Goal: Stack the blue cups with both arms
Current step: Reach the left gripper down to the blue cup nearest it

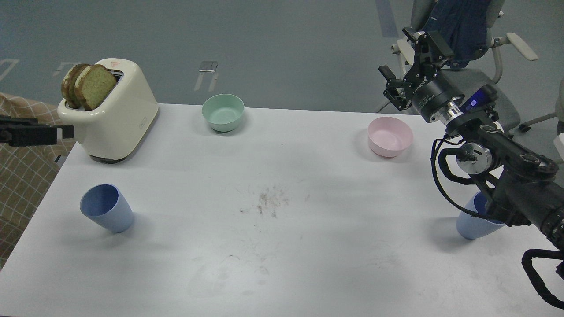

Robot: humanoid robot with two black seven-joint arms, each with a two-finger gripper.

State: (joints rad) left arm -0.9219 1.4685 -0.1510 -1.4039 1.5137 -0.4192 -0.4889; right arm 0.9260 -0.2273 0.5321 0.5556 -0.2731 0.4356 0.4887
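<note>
One blue cup (pixel 106 208) stands upright on the white table (pixel 282 246) at the front left, apart from both arms. The second blue cup (pixel 473 225) stands at the front right, partly hidden behind my right arm's elbow. My right gripper (pixel 408 63) is open and empty, held high beyond the table's far right edge, above and behind the pink bowl. Of my left arm only a thin black part (pixel 31 134) shows at the left edge, beside the toaster; I cannot tell its fingers apart.
A cream toaster (pixel 115 118) with two bread slices stands at the back left. A mint-green bowl (pixel 223 112) sits at the back centre, a pale pink bowl (pixel 390 136) at the back right. An office chair (pixel 476 53) stands behind my right arm.
</note>
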